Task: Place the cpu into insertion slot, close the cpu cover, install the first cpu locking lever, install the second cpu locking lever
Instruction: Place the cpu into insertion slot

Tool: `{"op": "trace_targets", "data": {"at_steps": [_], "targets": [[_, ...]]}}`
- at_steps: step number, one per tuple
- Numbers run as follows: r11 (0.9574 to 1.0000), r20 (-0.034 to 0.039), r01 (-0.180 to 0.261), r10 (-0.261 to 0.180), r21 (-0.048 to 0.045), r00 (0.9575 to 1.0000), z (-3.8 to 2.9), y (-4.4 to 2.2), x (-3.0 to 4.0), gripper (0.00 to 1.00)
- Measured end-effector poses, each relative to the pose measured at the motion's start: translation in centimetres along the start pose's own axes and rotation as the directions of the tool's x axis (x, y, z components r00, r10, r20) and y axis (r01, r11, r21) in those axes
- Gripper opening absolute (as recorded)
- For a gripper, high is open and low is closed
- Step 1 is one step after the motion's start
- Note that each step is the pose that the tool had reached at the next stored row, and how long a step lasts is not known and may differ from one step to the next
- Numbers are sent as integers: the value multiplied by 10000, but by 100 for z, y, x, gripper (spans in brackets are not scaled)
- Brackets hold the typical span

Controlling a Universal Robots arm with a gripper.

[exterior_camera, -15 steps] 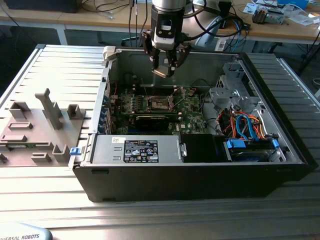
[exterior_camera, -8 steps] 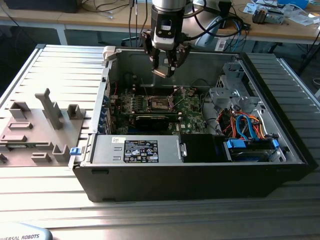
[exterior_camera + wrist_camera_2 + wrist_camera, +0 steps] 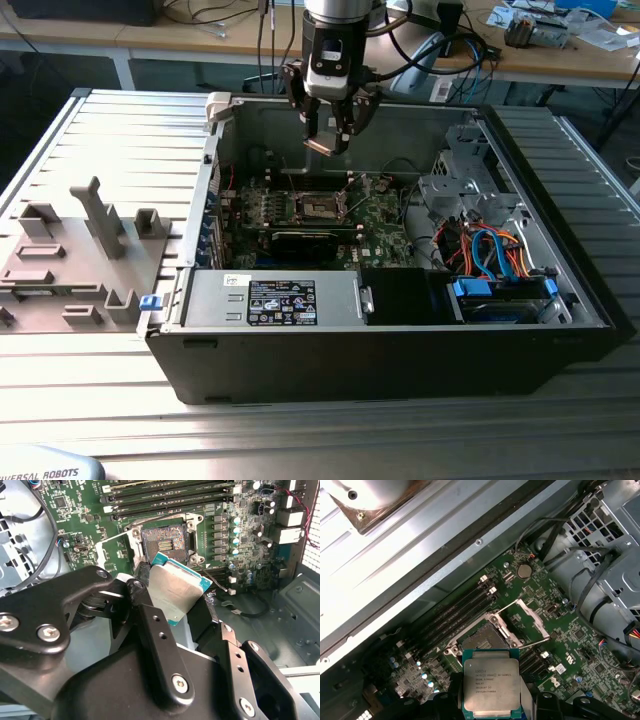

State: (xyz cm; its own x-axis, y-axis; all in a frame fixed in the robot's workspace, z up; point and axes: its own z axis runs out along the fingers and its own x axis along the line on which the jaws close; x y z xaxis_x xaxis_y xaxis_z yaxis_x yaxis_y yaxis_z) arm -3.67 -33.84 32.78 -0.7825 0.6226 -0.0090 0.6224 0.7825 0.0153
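Note:
My gripper hangs above the open computer case, shut on the cpu, a square chip with a dull silver top and a green edge. In the first wrist view the cpu sits between the fingers, just short of the insertion slot. The insertion slot lies bare on the green board, its contact field showing, some way below the chip. The cpu cover, a silvery frame, is swung up beside the slot. A thin wire locking lever stands out from the cover's edge.
Long memory slots run beside the socket. A black card and a power supply box lie nearer the case front. A drive cage with coloured cables fills the exterior view's right. A grey fixture tray sits outside, left.

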Motion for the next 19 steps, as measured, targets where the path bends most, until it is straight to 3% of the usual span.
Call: {"op": "trace_targets", "data": {"at_steps": [19], "targets": [[9998,3,-186,186,2,9998,4,0,0,54]]}}
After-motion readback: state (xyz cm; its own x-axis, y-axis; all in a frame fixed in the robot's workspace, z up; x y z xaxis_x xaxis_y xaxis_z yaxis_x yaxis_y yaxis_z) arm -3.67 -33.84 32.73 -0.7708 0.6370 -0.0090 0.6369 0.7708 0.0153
